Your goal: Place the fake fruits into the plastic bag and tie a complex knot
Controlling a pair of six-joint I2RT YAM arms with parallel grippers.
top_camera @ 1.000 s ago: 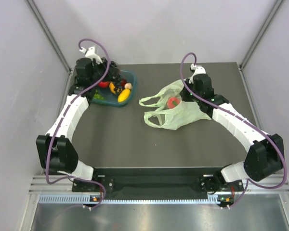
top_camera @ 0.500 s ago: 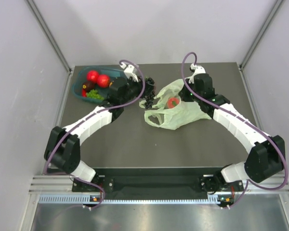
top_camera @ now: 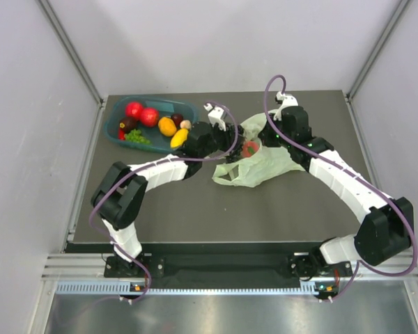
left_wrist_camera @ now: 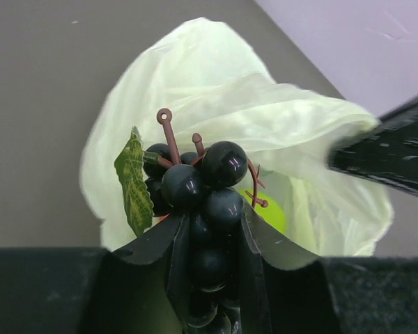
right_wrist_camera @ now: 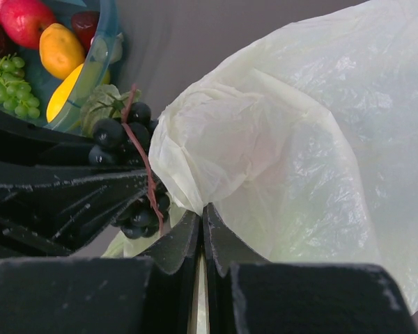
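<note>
Left fingers (left_wrist_camera: 174, 243) are clamped on a bunch of dark grapes (left_wrist_camera: 209, 181), brown stem and one green leaf sticking up, held right at the mouth of the plastic bag (left_wrist_camera: 265, 118). Right fingers (right_wrist_camera: 209, 236) are pressed together, pinching a fold of the bag's rim and holding it up.

From above, the pale green bag (top_camera: 265, 167) lies on the bench (top_camera: 181, 209) between the two arms, right of the teal tray (top_camera: 110, 125). A red fruit (top_camera: 250, 148) shows through the film there. The left wrist camera misses that one but catches a bright green fruit (left_wrist_camera: 268, 212) down in the opening, behind the grapes.

The right wrist camera gets the other side: grapes (right_wrist_camera: 118, 132) hanging just beside the bag's edge (right_wrist_camera: 299, 139), not clearly inside, and the tray's rim (right_wrist_camera: 106, 42) behind them, with green grapes (right_wrist_camera: 14, 87), an orange fruit (right_wrist_camera: 61, 50) and a red one (right_wrist_camera: 24, 17). The overhead view alone takes in the whole tray: two red fruits (top_camera: 134, 109), an orange one (top_camera: 167, 126), a yellow one (top_camera: 179, 138).
</note>
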